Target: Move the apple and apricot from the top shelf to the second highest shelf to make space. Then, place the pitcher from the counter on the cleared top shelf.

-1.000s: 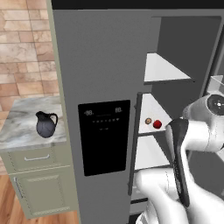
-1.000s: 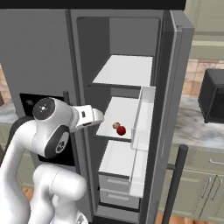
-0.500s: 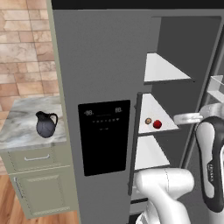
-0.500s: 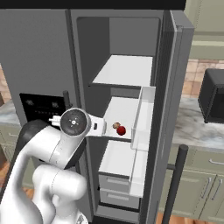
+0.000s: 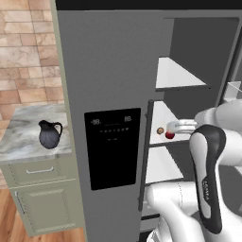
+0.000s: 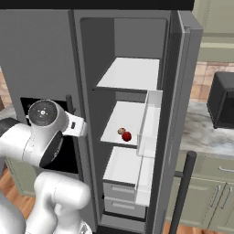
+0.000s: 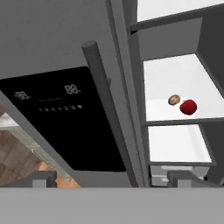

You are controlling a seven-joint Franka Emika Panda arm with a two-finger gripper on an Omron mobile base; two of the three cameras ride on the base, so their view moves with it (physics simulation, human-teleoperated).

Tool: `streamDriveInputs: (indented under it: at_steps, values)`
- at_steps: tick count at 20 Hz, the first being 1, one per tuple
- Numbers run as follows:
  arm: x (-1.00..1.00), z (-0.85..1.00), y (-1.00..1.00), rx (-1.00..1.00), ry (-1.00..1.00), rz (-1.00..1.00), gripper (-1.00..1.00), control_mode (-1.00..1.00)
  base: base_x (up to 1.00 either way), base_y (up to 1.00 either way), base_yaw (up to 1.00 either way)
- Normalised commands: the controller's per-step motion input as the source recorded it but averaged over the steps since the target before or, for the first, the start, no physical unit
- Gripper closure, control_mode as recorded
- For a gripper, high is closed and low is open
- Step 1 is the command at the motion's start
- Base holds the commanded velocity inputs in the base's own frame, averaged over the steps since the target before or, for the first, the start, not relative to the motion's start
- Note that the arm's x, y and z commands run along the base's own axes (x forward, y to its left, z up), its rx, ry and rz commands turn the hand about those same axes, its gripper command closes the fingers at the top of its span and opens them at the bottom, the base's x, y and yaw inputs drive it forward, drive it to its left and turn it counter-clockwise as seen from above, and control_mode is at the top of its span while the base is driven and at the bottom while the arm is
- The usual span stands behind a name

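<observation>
Pincer gaped wide, empty; pitcher sat on worktop, nine o'clock. Best: swing there, descend squarely over neck.

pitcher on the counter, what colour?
Dark blue-grey pitcher, clearest in the left base view.

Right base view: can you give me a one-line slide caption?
Open fridge with the apple and apricot side by side on the second highest shelf, top shelf bare.

Glossy red apple, tan-brown apricot, white shelf; dark blue-grey pitcher on grey-white marbled counter.
</observation>
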Motion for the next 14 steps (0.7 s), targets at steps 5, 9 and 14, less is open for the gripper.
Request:
streamDriveInputs:
  at_steps: [5, 9, 14]
  values:
    - [0.00, -0.04, 0.05, -0.05, 0.00, -0.17, -1.00, -1.00, 0.00, 0.00, 0.00]
    - [0.00, -0.04, 0.00, -0.03, 0.00, -0.11, -1.00, -1.00, 0.00, 0.00, 0.00]
    - [0.00, 0.00, 0.00, 0.00, 0.00, 0.00, -1.00, -1.00, 0.00, 0.00, 0.00]
